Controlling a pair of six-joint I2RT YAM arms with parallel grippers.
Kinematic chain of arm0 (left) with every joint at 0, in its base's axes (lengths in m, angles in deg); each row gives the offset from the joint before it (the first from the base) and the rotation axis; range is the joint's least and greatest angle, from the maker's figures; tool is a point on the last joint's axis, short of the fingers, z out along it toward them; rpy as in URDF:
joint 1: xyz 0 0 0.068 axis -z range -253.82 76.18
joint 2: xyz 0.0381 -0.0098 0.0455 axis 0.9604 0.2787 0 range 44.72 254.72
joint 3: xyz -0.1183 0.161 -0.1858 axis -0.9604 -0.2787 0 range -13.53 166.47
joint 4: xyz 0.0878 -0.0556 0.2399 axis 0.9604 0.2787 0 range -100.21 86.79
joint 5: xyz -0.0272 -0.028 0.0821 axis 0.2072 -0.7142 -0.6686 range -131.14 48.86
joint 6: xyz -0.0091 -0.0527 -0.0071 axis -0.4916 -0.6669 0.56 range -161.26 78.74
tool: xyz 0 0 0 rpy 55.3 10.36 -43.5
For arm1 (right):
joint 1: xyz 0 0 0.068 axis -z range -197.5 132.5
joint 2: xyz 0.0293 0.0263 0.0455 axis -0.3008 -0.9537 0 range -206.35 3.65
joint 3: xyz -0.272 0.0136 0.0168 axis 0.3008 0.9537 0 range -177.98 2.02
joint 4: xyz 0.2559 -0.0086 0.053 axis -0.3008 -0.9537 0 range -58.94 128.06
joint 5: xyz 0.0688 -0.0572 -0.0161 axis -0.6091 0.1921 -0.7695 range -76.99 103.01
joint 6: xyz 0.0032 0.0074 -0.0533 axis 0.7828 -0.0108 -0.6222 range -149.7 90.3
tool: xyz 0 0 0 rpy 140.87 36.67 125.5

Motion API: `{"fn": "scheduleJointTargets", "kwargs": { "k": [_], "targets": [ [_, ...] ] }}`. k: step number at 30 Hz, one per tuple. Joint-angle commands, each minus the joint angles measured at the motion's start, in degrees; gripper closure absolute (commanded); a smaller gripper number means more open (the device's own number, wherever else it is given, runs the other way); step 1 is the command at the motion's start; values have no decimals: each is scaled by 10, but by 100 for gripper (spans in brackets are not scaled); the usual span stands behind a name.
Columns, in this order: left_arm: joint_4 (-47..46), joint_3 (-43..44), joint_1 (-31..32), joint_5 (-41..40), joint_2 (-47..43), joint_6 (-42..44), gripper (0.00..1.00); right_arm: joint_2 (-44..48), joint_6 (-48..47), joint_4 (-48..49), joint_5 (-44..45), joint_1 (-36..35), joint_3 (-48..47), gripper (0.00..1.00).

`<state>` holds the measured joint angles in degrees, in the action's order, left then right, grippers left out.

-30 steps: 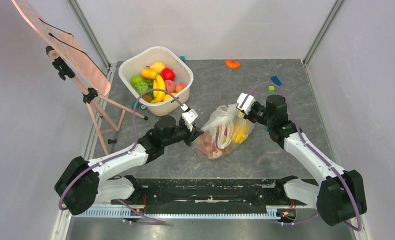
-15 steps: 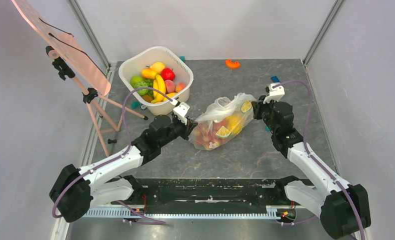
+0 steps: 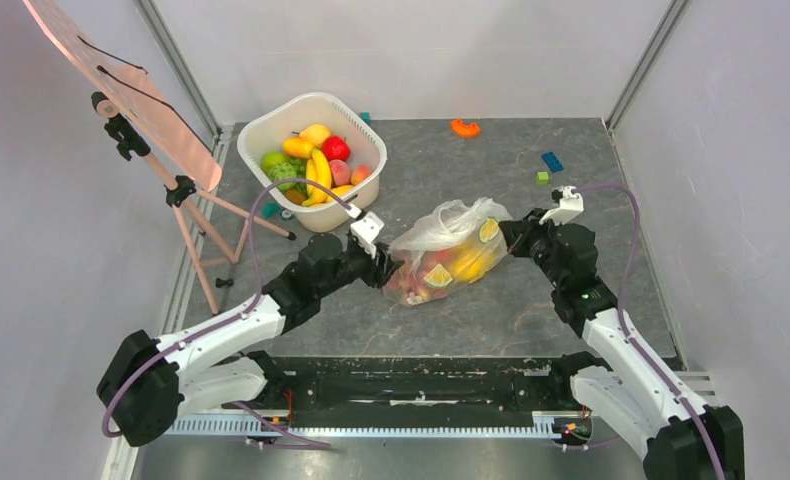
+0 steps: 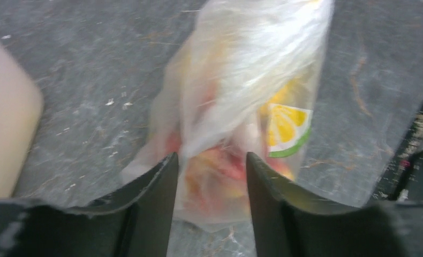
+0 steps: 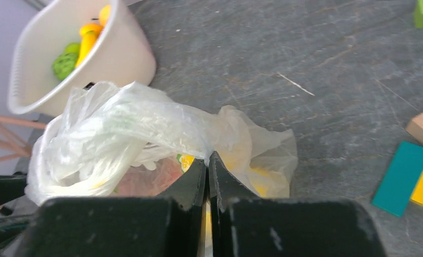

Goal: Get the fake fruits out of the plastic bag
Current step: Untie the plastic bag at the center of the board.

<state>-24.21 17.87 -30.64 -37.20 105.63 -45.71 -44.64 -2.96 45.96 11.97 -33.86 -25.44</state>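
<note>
The plastic bag (image 3: 446, 240) lies on its side on the grey table (image 3: 531, 320), stretched between the two arms. The fake fruits (image 3: 439, 270) are inside it, showing only as red, pink and yellow smears through the crinkled film. One lemon slice (image 4: 287, 128) reads clearly in the left wrist view; the rest are blurred. The left gripper (image 4: 206, 160) is spread, its fingers (image 4: 158, 187) either side of the bag's near end; whether they touch the film is hard to tell. The right gripper (image 5: 208, 158) is clenched tight at the bag's other end and seems to pinch a fold, though the fingertips hide the grip itself. The white tub (image 5: 118, 59) is cut off at the frame's top, and coloured blocks (image 5: 402, 176) run off the right edge
</note>
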Motion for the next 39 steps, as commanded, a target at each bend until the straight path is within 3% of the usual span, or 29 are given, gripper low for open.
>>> {"fn": "scheduleJointTargets", "kwargs": {
  "k": [1,4,14,21,28,31,37,39],
  "targets": [
    [-32,16,50,89,-4,135,35,27,-23,9,-80,1,-5,100],
    [16,61,121,13,23,233,24,36,-34,5,-93,1,1,100],
    [53,175,233,-218,130,403,17,40,-53,-7,-120,1,1,100],
    [10,181,254,-280,160,446,12,44,-52,-12,-123,1,3,100],
    [-4,225,255,-288,184,483,12,51,-52,-11,-127,1,13,100],
    [3,233,254,-257,177,473,18,51,-53,-12,-126,1,15,100],
    [14,247,253,-226,194,456,43,51,-53,-12,-131,1,15,100],
    [14,248,252,-226,200,451,62,54,-53,-12,-130,1,16,100]
  ]
}}
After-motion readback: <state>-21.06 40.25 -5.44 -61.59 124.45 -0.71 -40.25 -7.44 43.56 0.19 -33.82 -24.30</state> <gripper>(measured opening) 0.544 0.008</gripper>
